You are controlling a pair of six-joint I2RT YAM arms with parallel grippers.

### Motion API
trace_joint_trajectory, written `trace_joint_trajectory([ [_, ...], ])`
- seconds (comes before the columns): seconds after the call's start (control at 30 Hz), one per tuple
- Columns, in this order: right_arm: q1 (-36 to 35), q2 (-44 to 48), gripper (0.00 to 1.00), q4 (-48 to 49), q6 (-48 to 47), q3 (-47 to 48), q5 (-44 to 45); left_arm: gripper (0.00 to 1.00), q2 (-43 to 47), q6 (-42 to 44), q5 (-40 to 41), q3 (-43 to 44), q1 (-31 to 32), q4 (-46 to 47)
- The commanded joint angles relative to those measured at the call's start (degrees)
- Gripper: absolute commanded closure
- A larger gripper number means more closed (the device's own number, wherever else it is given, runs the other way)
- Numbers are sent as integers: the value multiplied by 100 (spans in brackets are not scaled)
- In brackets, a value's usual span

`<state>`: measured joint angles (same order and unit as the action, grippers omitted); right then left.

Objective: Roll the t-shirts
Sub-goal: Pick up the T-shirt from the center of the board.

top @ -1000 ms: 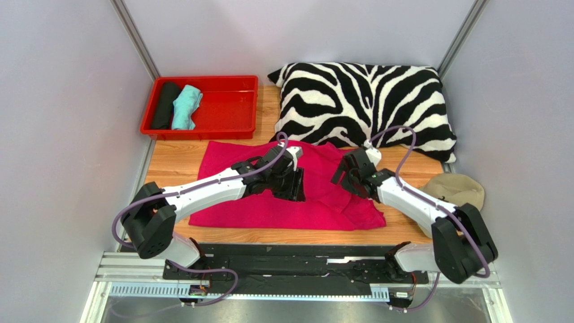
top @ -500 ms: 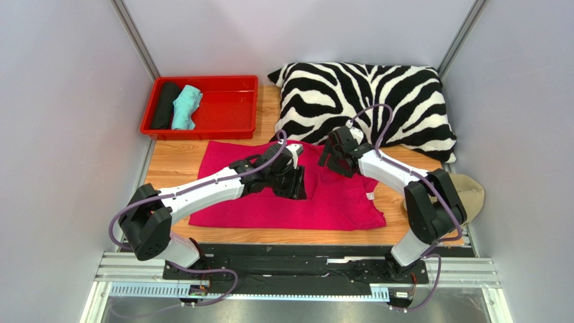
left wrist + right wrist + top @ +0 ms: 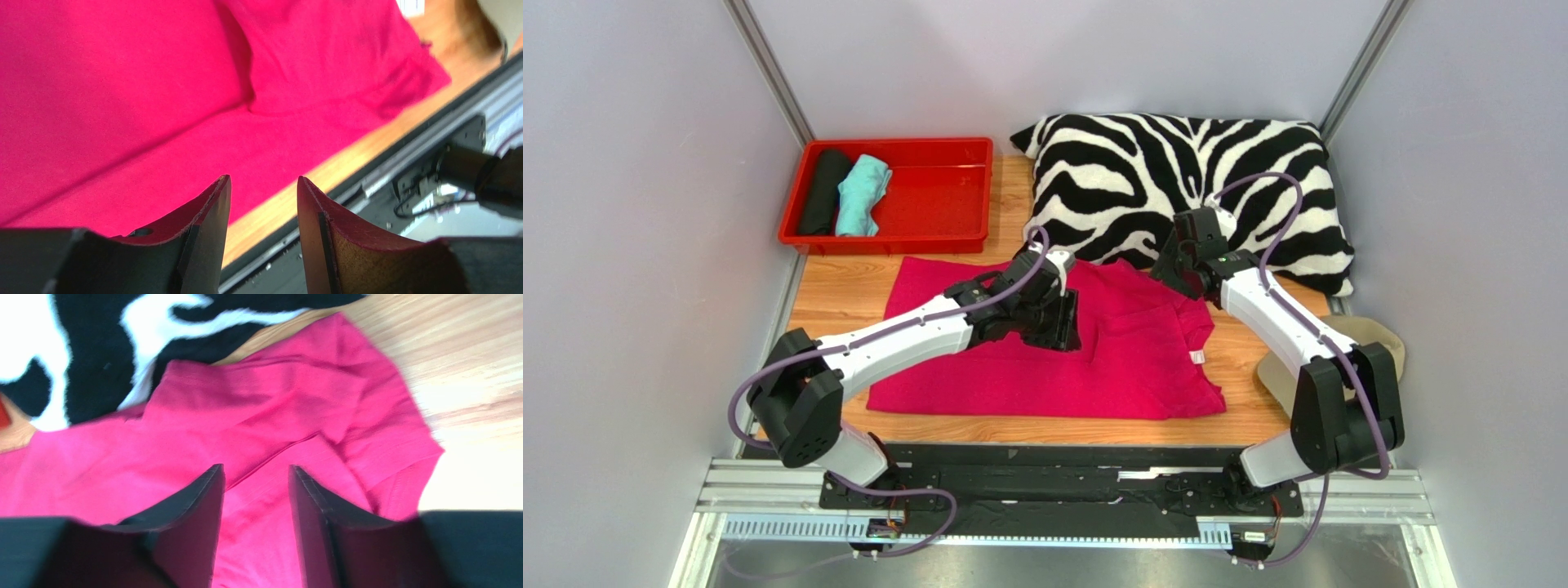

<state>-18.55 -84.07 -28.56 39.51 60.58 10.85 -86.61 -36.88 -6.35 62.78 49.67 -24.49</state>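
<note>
At the far left, a black cloth roll (image 3: 824, 190) and a teal cloth roll (image 3: 863, 194) are being kept side by side in a flat red plastic tray (image 3: 903, 143). Just in front of the tray, a bright pink soft cloth t-shirt (image 3: 1112, 355) is being left spread out flat on the wooden desk (image 3: 836, 294).

The shirt is likely to be light, soft and floppy, so its shape is not going to be kept unless it is being held. It is best taken by an edge or a corner, on both sides at once, so that the roll is being kept even.

The left hand (image 3: 263, 180) is being held low over the middle of the shirt. Its two fingers are being kept partly apart, and nothing is being gripped between them.

The right hand (image 3: 255, 471) is being held over the far right corner of the shirt, by the sleeve. Its fingers are being kept partly apart too, and no cloth is being pinched.

Behind it, a big black-and-white zebra-striped pillow (image 3: 1185, 172) is being left at the back of the desk, right against the shirt's far edge. At the far right, a beige cloth cap (image 3: 1369, 337) is being left beside the right arm.
</note>
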Motion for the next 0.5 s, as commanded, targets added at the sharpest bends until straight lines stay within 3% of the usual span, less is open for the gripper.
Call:
trace_joint_trajectory([
  [0.0,482,-109,58,87,-321,-72,-170,48,214,-29,118,191,-598,-117],
  [0.13,1018,-390,62,315,-364,-195,-549,48,486,14,11,120,-950,-196],
  [0.47,1239,-979,59,640,-330,-310,-672,48,733,85,-121,41,-1468,-328],
])
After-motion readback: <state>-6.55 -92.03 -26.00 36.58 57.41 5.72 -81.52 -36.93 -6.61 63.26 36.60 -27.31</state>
